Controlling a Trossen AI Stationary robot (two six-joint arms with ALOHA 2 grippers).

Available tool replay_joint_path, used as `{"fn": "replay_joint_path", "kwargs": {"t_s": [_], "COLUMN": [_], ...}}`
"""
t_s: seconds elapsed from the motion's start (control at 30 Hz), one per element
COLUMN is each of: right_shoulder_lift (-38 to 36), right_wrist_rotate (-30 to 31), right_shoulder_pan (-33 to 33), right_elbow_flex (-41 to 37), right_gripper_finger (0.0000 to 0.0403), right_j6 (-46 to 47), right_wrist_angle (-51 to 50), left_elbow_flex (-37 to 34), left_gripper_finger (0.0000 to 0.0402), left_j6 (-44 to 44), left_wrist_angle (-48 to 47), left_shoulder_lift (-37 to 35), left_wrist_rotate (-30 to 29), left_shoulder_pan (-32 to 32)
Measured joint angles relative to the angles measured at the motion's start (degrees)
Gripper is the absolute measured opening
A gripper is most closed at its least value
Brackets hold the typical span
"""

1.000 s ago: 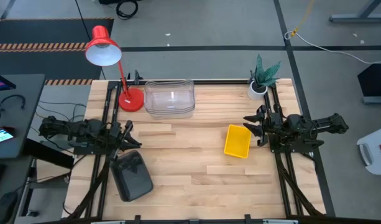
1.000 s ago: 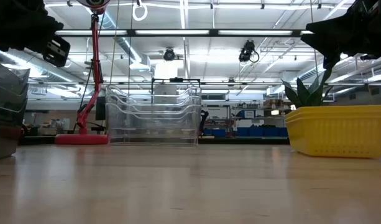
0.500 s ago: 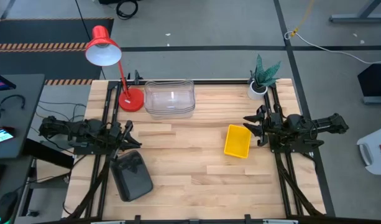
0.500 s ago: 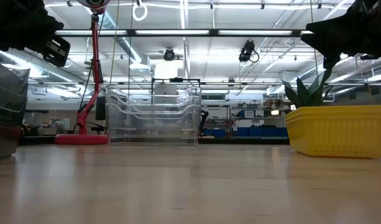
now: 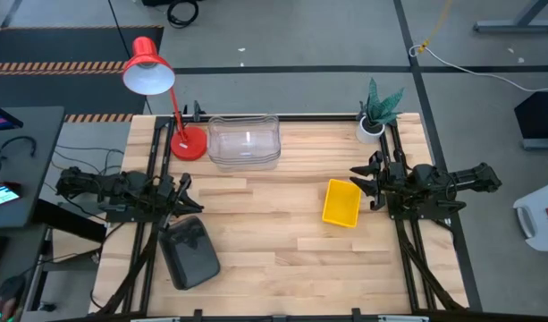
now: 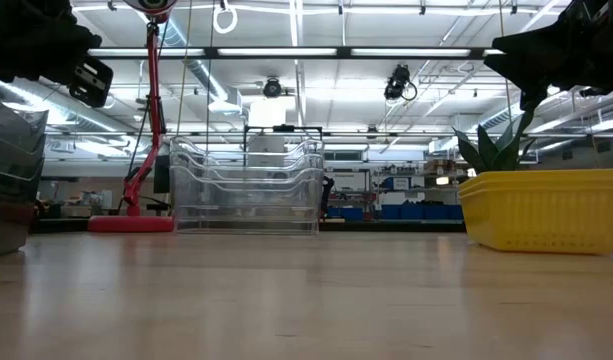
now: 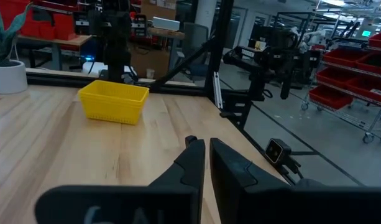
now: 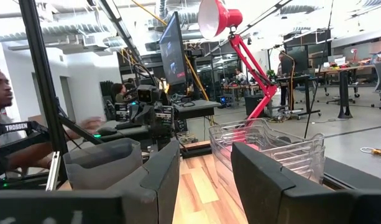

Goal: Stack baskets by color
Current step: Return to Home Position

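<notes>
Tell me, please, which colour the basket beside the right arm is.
The basket is bright yellow; high view.

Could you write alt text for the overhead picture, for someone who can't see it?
From above, a wooden table holds baskets grouped by colour: clear baskets at the back, yellow baskets right of centre, dark grey baskets front left. The left hand and right hand sit empty at its sides; a red lamp and plant stand behind.

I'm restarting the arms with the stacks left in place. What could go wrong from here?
The dark grey stack lies right beside the left gripper, so a low swing might knock it. The yellow stack sits similarly close to the right gripper. The clear stack stands beside the red lamp's base; reaching there could hit the lamp.
</notes>
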Motion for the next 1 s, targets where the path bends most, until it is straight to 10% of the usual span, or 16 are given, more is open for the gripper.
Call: {"fn": "replay_joint_path", "kwargs": {"t_s": [1.0], "right_shoulder_lift": [0.0], "right_wrist_rotate": [0.01], "right_shoulder_pan": [-0.02], "right_elbow_flex": [0.0], "right_gripper_finger": [0.0151], "right_j6": [0.0], "right_wrist_angle": [-0.01], "left_elbow_flex": [0.02], "left_gripper_finger": [0.0038], "left_j6": [-0.01], "left_wrist_angle": [0.02], "left_shoulder_lift": [0.0], "left_wrist_rotate": [-0.02], "left_shoulder_pan": [-0.01]}}
